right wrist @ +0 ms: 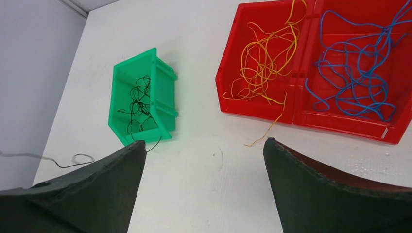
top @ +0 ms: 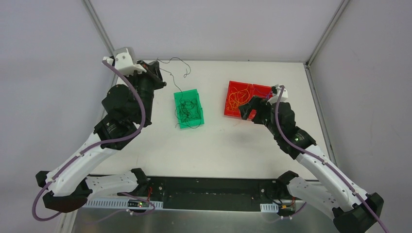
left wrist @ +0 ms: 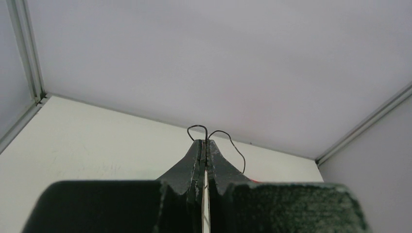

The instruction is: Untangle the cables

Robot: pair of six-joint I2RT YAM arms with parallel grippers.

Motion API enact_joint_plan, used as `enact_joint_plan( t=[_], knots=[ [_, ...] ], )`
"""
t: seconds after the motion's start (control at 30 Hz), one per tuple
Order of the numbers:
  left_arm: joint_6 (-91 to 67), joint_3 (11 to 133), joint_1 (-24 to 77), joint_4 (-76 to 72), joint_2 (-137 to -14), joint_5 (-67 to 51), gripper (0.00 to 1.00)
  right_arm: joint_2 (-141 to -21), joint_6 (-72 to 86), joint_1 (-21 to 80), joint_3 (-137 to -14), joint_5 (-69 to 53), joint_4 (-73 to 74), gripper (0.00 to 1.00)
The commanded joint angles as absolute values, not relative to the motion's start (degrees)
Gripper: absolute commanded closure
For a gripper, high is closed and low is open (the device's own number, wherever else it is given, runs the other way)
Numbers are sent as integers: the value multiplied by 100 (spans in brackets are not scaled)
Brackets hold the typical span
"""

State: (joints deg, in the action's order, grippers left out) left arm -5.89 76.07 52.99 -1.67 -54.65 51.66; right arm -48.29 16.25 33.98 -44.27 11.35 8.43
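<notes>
A white table sits inside pale grey walls with aluminium corner posts. On it the cables are sorted by colour. The black cables lie curled in a green bin near the middle of the table. The orange cables fill the left red bin, and the blue cables fill the right red bin, which touches it. One orange strand hangs over the front wall of its bin onto the table.

A single black strand is up off the surface at the far left; its free end loops in the air beyond the fingertips; from above it seems to trail down towards the green bin, though the wire is too fine to be sure.

The left gripper is raised over the far-left corner, its jaws pressed together and pinching that black strand.

The right gripper hovers above the table just in front of the red bins; its fingers stand wide apart with nothing between them but bare table.
</notes>
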Motion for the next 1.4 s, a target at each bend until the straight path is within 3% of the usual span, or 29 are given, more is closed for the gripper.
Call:
enact_joint_plan(
  t=[0.0,0.4,1.37],
  knots=[
    [-429,8450,5117,-225,-5868,5098,100,-4900,1687,3390,-4554,1400,844,5],
    [-627,8578,4728,-294,-6359,4941,100,-4850,1721,3377,-4514,1529,840,5],
    [-2195,7224,3470,144,-7154,4007,100,-4702,1749,3342,-4465,1556,839,5]
  ],
)
